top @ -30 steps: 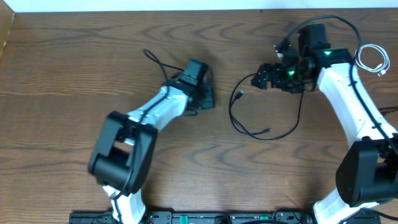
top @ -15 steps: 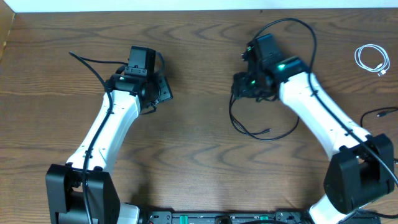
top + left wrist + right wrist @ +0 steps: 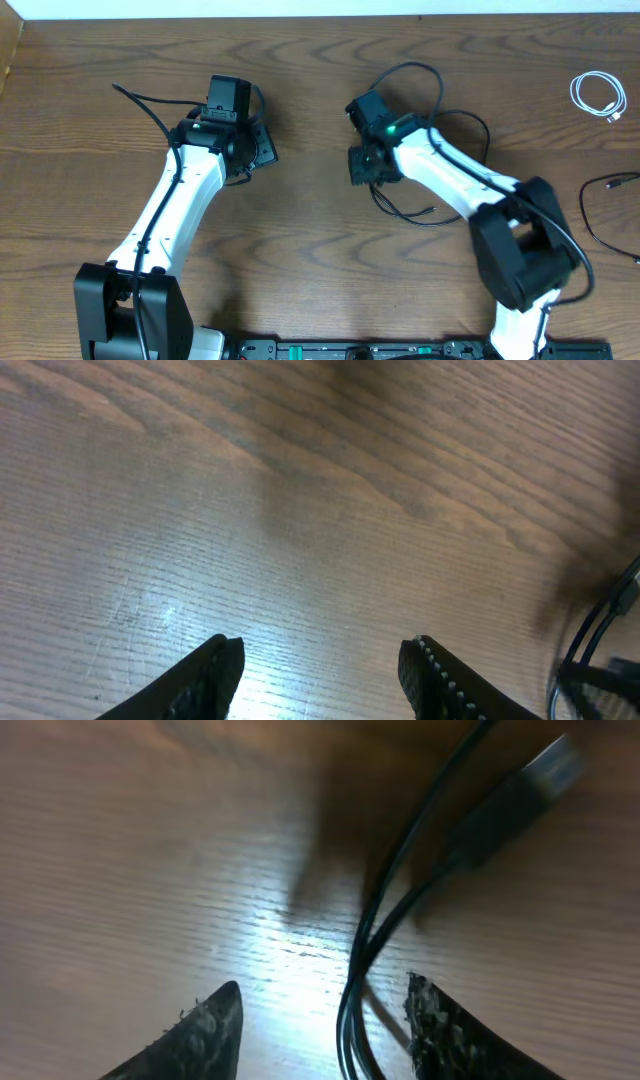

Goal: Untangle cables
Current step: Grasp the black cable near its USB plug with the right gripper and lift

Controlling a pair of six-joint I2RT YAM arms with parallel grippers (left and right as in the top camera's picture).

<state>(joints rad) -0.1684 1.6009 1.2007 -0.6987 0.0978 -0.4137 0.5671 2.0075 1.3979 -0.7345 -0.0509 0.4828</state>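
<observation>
Straddling the black cable (image 3: 356,960) with the right gripper (image 3: 322,988), fingers (image 3: 200,1035) spread, pinching nothing yet. Seeing two strands running between them, nearer the 3 o'clock finger, plug (image 3: 510,800) up at 1 o'clock. Best to centre on one strand, drop low, then close just behind the plug, never on both strands. Holding the left gripper (image 3: 322,645) at 9 o'clock over the table (image 3: 300,510), fingers apart, empty. Spotting the white cable (image 3: 597,95) coiled, well apart at the table's 2 o'clock. Lift slowly; mind the loop dragging along.
</observation>
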